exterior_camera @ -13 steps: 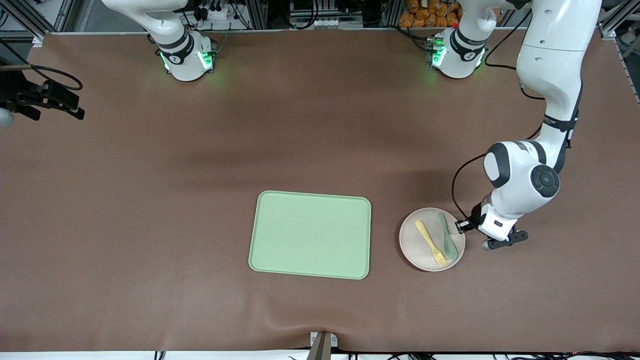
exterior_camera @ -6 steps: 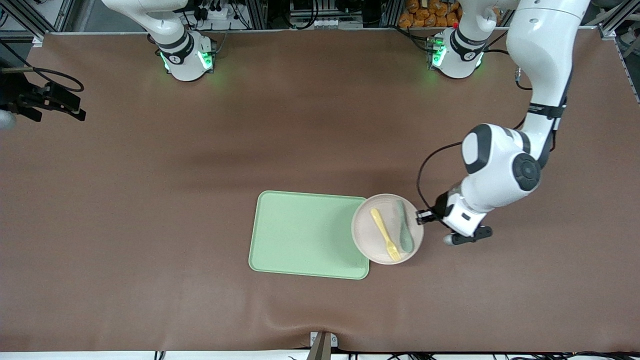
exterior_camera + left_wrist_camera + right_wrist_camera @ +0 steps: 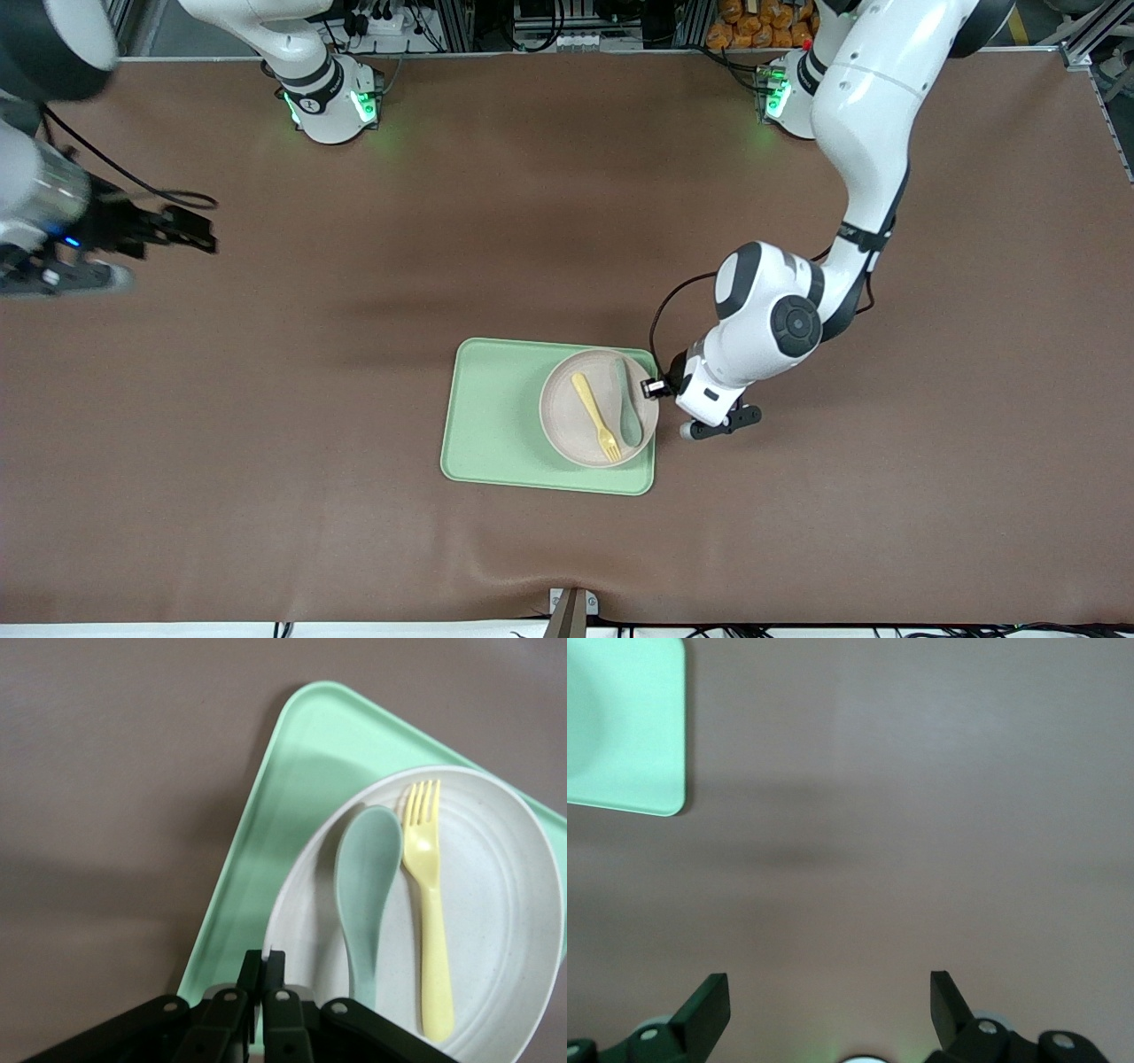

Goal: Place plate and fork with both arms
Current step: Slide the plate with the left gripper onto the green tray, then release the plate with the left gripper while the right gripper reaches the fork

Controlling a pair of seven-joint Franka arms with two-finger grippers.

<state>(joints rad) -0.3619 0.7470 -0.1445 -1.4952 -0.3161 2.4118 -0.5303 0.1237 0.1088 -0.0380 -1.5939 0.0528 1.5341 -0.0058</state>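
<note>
My left gripper is shut on the rim of the small beige-pink plate and holds it over the left arm's end of the light-green tray. I cannot tell whether the plate touches the tray. The pale yellow fork lies on the plate beside a grey-green spoon. The left wrist view shows the gripper pinching the plate, with the fork and spoon on it. My right gripper is open and empty over bare table at the right arm's end; it also shows in the right wrist view.
The brown table mat stretches around the tray. A corner of the tray shows in the right wrist view. A small mount sits at the table's front edge.
My left gripper has carried the plate with fork and spoon toward the right arm's end, from the bare table onto the tray area. My right arm has moved in over the table.
</note>
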